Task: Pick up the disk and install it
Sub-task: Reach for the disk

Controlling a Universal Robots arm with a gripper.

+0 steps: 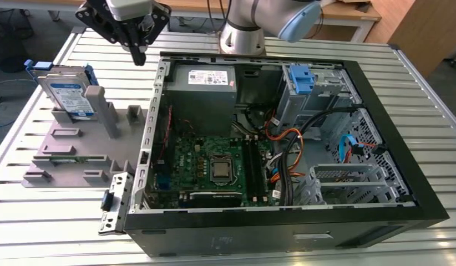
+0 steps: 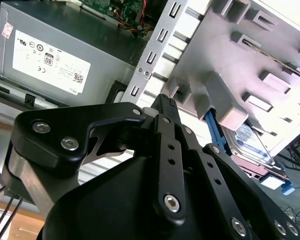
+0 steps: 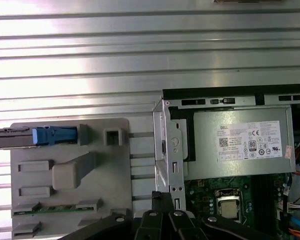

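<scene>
One hand clenched empty above slatted metal table, disk on grey rack

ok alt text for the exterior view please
A robot arm's gripper hangs empty above the slatted metal table, between an open computer case and a grey holder at the exterior view's left. The disk, in its blue frame, stands propped in that holder, untouched.
</scene>
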